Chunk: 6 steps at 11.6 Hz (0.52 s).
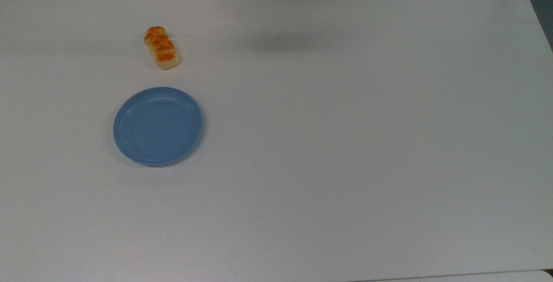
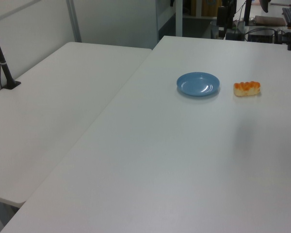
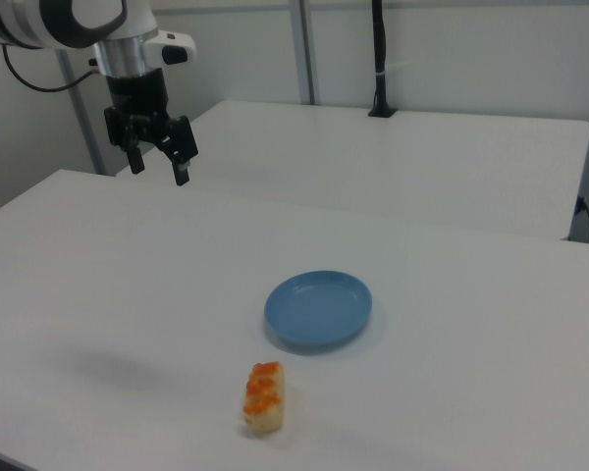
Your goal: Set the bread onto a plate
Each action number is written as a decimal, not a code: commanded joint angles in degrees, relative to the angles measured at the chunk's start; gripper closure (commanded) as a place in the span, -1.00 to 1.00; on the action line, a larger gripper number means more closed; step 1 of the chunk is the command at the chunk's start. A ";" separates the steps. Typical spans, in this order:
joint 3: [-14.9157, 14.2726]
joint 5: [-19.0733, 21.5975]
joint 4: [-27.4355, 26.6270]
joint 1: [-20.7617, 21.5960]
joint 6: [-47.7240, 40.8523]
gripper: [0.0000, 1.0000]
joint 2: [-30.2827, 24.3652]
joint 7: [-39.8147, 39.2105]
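In the top view, the bread [image 1: 161, 48] lies on the white table [image 1: 345, 144] toward the top view's upper left, near the far edge, with the plate [image 1: 157, 126] just below it and apart from it; the rest of the tabletop out to the top view's right and lower edges is bare. In the left view, the bread [image 2: 247, 88] sits just to the right of the plate [image 2: 198, 84], not touching, and a second table [image 2: 63, 97] adjoins on the left view's left. In the right view, the gripper [image 3: 157, 165] hangs high above the table's far left part, fingers spread with nothing between them, well apart from the bread [image 3: 264, 396], which lies near the front edge, just before the plate [image 3: 319, 308]. The loaf is oblong, with pale cream sides and a glossy orange-brown segmented top.
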 commanded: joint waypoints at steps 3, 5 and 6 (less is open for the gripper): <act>-0.35 -0.85 -4.02 -5.55 1.99 -1.00 -2.65 -18.59; -0.35 -0.93 -8.13 -9.33 3.99 -1.00 -2.74 -25.79; -0.35 -1.11 -13.03 -11.35 8.62 -1.00 -3.43 -28.27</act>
